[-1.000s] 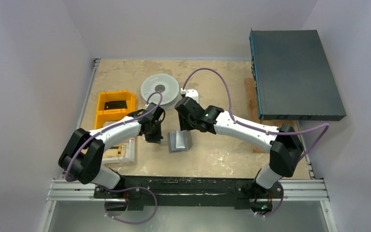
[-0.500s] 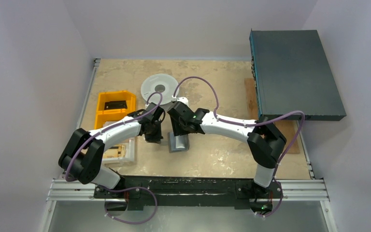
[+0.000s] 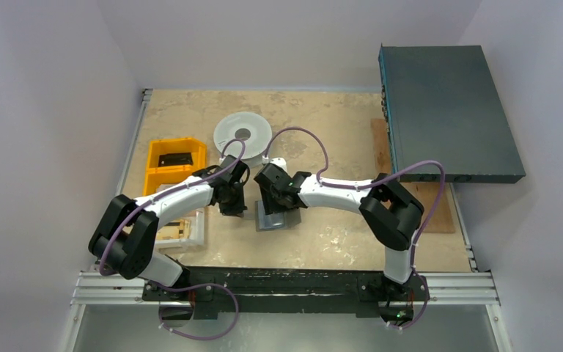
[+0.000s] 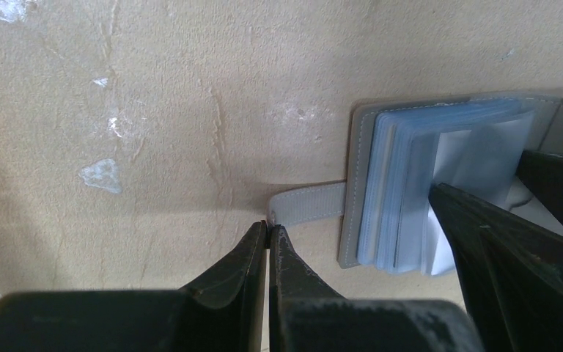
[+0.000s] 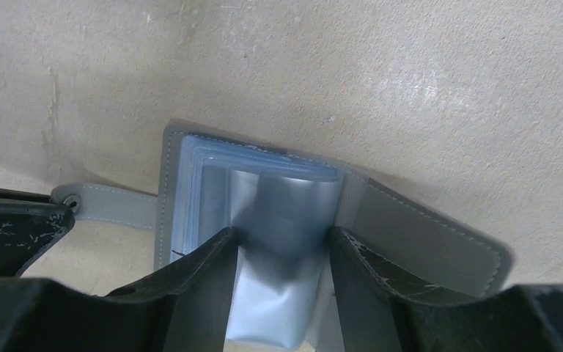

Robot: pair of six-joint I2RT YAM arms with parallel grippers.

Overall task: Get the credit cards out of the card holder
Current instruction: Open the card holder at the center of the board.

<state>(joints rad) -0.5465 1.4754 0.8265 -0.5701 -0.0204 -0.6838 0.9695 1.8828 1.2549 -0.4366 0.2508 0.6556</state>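
Where it lies: slate-grey folding card holder [image 3: 271, 222], open flat on the mottled tan counter [image 3: 337, 242] between the two arms; not moved in the last second.
Contents: stack of clear bluish plastic sleeves [image 5: 264, 183]; no card drawn out yet.
Left hand [image 4: 267, 233]: closed tight, tips meeting at the end of the grey strap tab [image 4: 308, 204]; unchanged.
Right hand [image 5: 282, 242]: has swung in from the right and come down over the holder; fingers half-spread, one loose sleeve standing between them; grip not confirmed.
Meaning: approach looks complete, with the holder seemingly anchored by its strap. Likely next step: close on that sleeve's contents and draw outward.
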